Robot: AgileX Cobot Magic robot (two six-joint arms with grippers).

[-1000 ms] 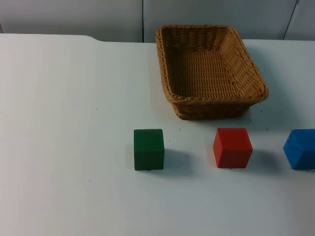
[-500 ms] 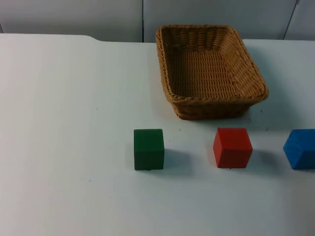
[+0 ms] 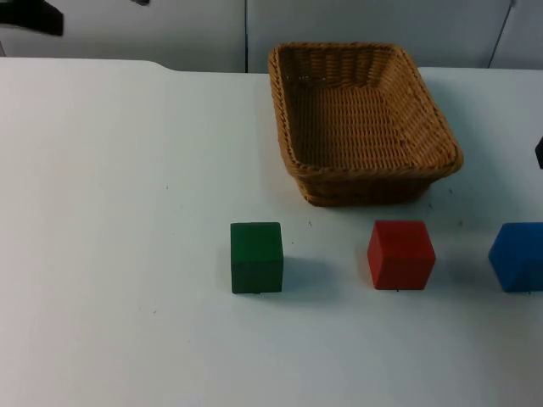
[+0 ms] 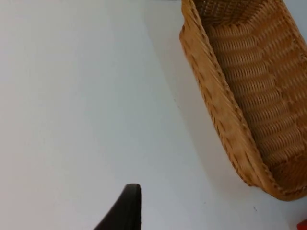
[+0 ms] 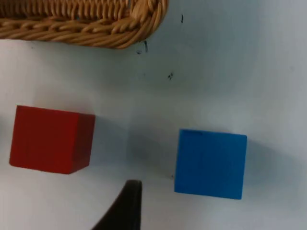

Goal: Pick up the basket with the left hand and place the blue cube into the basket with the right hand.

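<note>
— What differs from a second ago?

— We now see a black part of the left arm [image 3: 30, 17] at the far left corner over the partition wall [image 3: 127, 30], and a sliver of the right arm [image 3: 539, 153] at the right edge; neither was in the earlier top views. The cubes and basket have not shifted.

— Left to right, then?

— The white table [image 3: 110, 212] lies open across its left half. Next the green cube [image 3: 256, 257], then the wicker basket [image 3: 365, 123] at the far edge near the wall, the red cube [image 3: 400, 253] in front of it, and the blue cube [image 3: 516, 256] at the right edge (partly cut off).

— The grippers?

— The left gripper [image 4: 125, 208] hangs above bare table beside the basket's long rim; the right gripper [image 5: 125, 205] hovers between red and blue cubes, touching neither. We cannot tell whether either is open or closed.
</note>
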